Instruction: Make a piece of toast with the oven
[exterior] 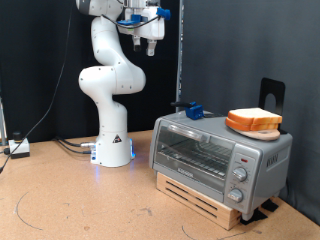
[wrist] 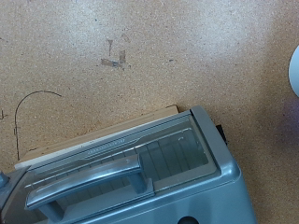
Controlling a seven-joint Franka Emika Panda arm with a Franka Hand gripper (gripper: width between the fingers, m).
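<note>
While the arm (exterior: 108, 75) stands tall at the back of the cork-topped table (exterior: 70, 200), its gripper (exterior: 148, 42) hangs high up near the exterior view's top edge, at about eleven o'clock from the oven (exterior: 215, 155) and well apart from it, with nothing between its fingers; those fingers are spread wide apart, and the wrist view shows no fingertips at all. Over on the exterior view's right sits the oven, silver-grey, glass door closed, with round knobs (exterior: 240, 174) stacked down its side panel, and it rests on a low wooden pallet (exterior: 200, 197). Right on the oven's roof, toward its right end, lie two slices of bread stacked on a round board, pale face up with an orange-brown crust. A small blue object (exterior: 193, 110) sits at about ten o'clock from the bread, by the oven's back edge. Looking down through the wrist view, we get the oven (wrist: 140, 173) from above, door handle (wrist: 84, 182) and wire rack (wrist: 177, 154) visible through the glass, a strip of the wooden base (wrist: 93, 143) peeking out beside it, and bare cork table (wrist: 149, 56) all around, with a thin dark line (wrist: 28, 107) curving across it.
</note>
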